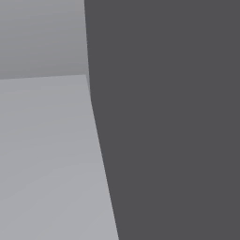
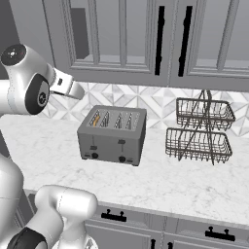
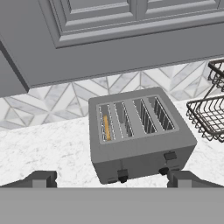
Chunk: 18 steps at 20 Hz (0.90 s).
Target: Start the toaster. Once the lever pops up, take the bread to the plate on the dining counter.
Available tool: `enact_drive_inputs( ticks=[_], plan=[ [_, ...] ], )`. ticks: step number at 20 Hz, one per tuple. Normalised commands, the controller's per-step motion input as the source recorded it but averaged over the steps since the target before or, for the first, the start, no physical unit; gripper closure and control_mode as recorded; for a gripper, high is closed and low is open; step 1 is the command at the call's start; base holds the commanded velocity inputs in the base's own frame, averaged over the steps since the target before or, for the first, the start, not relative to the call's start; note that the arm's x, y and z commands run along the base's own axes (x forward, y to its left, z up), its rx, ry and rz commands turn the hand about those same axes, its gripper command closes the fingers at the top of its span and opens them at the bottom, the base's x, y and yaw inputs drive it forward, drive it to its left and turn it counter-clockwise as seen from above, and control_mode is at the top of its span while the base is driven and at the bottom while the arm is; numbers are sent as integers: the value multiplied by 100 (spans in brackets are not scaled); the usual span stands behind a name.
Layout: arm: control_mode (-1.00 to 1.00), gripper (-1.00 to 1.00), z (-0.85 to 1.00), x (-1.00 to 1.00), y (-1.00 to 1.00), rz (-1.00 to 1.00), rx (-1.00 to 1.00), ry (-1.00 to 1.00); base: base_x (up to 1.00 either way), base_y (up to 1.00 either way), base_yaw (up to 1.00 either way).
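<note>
Bread (image 3: 106, 127) in toaster (image 3: 140, 135) left slot | tool (image 3: 111, 178) released, jaws wide, above counter (image 3: 52, 148)

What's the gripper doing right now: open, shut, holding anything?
Gripper: open, jaws spread wide, holding nothing; it hangs in front of the toaster, not touching it.

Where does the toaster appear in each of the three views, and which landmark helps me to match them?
Left base view: two plain grey surfaces, no toaster in it.
Right base view: the toaster stands left of centre on the marble counter.
Hand view: the toaster sits at centre, just above the open gripper.
Shared landmark: the wire basket rack to the toaster's right.
</note>
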Motion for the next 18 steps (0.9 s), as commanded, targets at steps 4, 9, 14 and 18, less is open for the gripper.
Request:
enact_drive_inputs(
  ticks=[4, 9, 14, 18],
  plan=[
    [-100, -100, 0, 0, 0, 0, 0, 0, 0, 0, 0],
    [-100, -100, 0, 0, 0, 0, 0, 0, 0, 0, 0],
    [-100, -100, 0, 0, 0, 0, 0, 0, 0, 0, 0],
    [-100, -100, 0, 0, 0, 0, 0, 0, 0, 0, 0]
  ],
)
